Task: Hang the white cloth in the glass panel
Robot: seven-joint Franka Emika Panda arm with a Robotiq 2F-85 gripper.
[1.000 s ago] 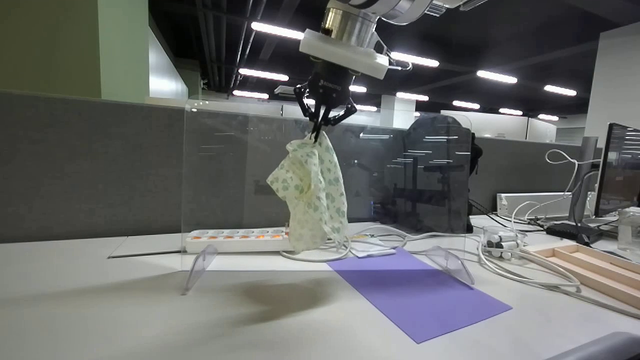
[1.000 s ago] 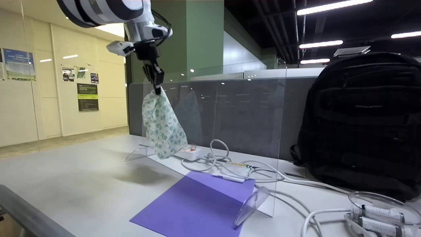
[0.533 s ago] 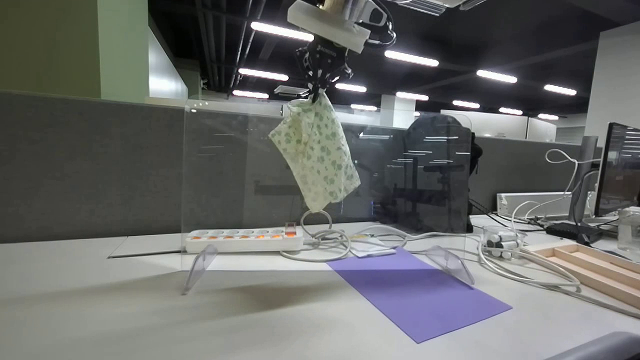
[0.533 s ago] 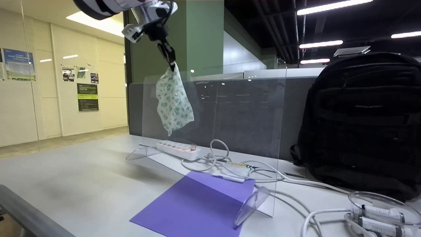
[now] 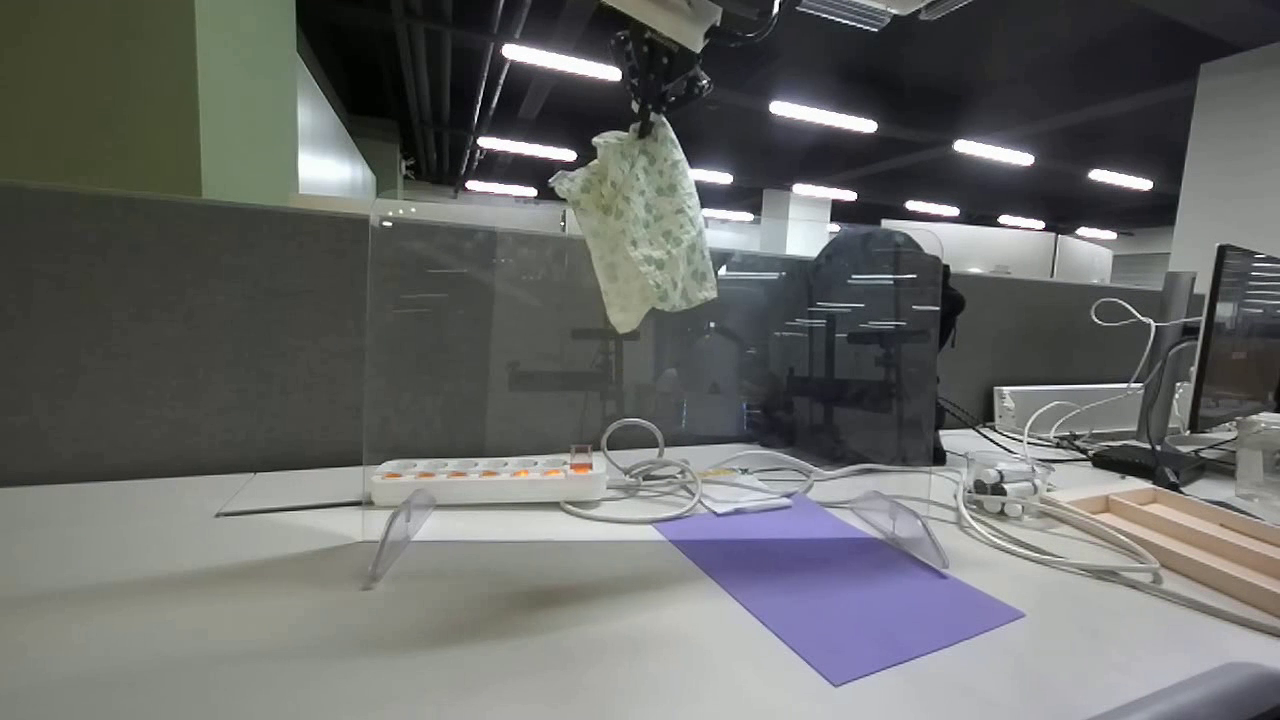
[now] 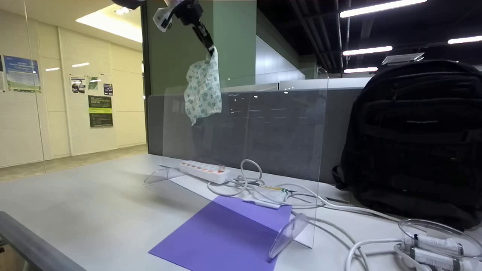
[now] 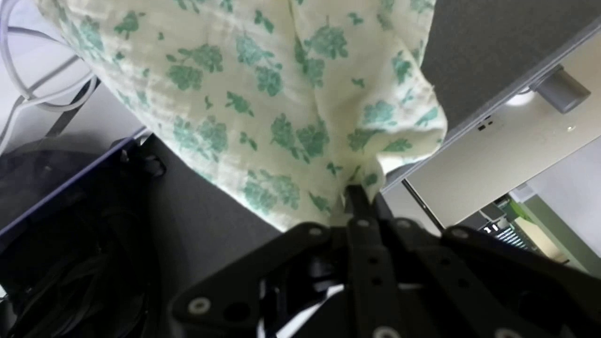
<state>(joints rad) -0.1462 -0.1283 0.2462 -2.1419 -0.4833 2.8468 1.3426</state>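
Beyond the glass panel [image 5: 650, 385], power strip [image 5: 488, 485], looped cables [image 5: 660, 466], black backpack [image 6: 414, 146], claw [image 5: 645, 127] above, pinching patterned cloth [image 5: 650, 225]

Upright rectangular transparent panel [image 5: 652, 392]: passage barred; open air left above its top edge and over the white tabletop [image 5: 250, 620] before it. Far side: obstructed by grey fabric partition [image 5: 170, 330], black fabric backpack [image 6: 412, 150], white oblong power strip [image 5: 490, 489], looped white cables [image 5: 645, 487].

Ceiling lamps [image 5: 823, 116] are lit. The panel [image 5: 655, 385] is glare-streaked, the table [image 5: 530, 625] softly shadowed, the wrist-view gripper [image 7: 368, 199] blurred.
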